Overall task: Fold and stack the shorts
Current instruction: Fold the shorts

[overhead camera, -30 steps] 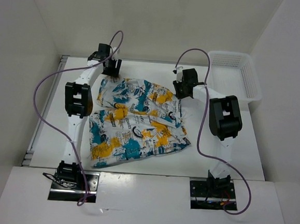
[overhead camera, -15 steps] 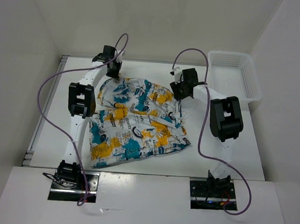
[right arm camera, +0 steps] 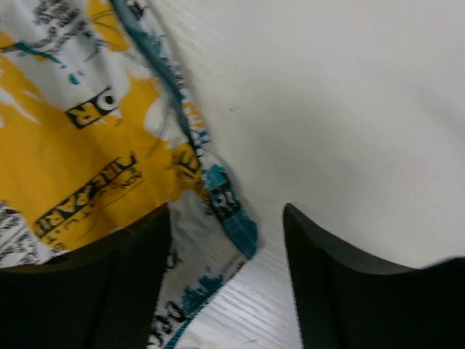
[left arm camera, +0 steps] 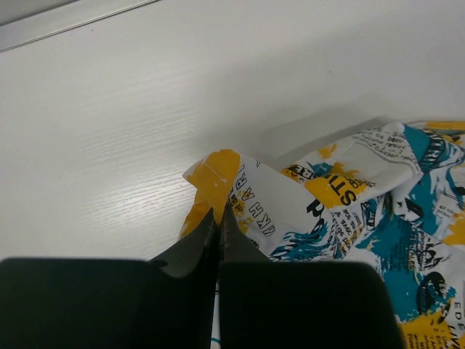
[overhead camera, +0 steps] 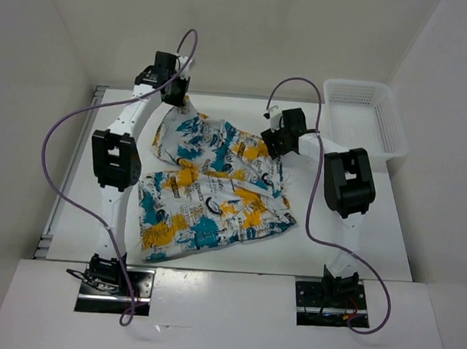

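The white table point(overhead camera: 350, 232) fills the middle of the top view. The shorts point(overhead camera: 216, 193) lie spread and rumpled across its centre, apart from the mesh basket point(overhead camera: 394, 135) at upper right. The cloth looks thin, light and limp — it will likely sag and slide, so corners and hems are the places to pinch. The left gripper point(left arm camera: 218, 218) is clamped on the upper-left corner, which stands in a peak. The right gripper point(right arm camera: 227, 218) is spread above the upper-right hem — not pinching it.
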